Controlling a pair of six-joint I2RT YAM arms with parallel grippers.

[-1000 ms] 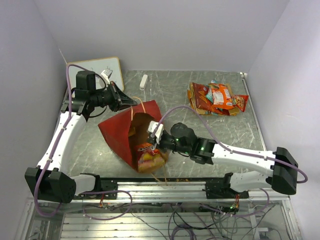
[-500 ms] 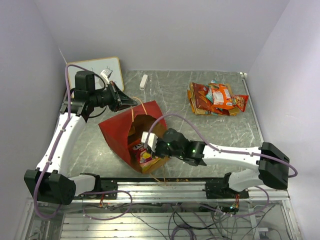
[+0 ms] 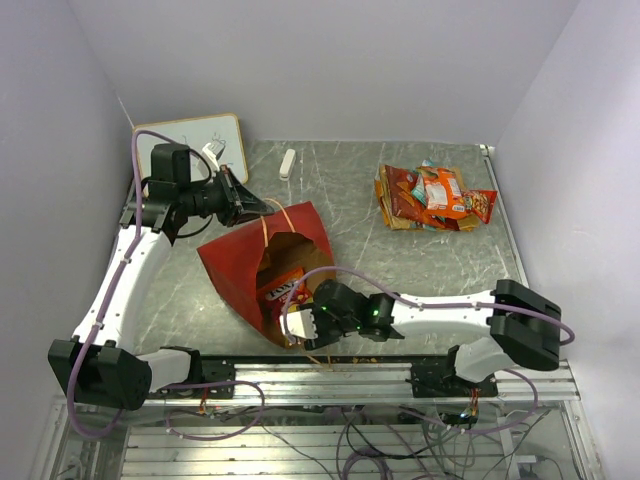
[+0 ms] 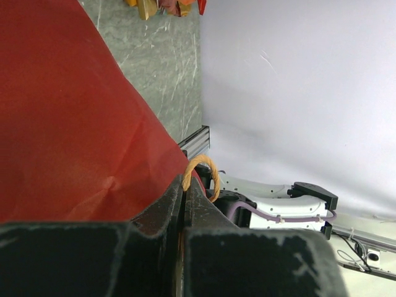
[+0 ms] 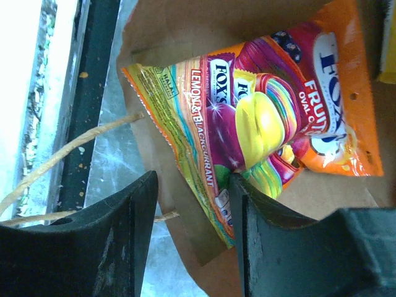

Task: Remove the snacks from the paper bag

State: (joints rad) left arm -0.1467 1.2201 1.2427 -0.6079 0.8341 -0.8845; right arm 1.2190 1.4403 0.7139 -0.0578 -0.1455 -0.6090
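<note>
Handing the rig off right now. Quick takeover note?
Left gripper: shut on a rope handle of the large red paper bag.
Right gripper: open at the bag's mouth, holding nothing.
Done: a pile of orange and red foil snack packets on the far right of the table.
Left: at least one orange foil candy packet lies inside the bag; grasp it and lift it out.

Red paper bag [image 3: 226, 265] with brown inside, orange packet [image 5: 272, 117] printed with rainbow sweets, grey marbled table [image 3: 340, 190]
</note>
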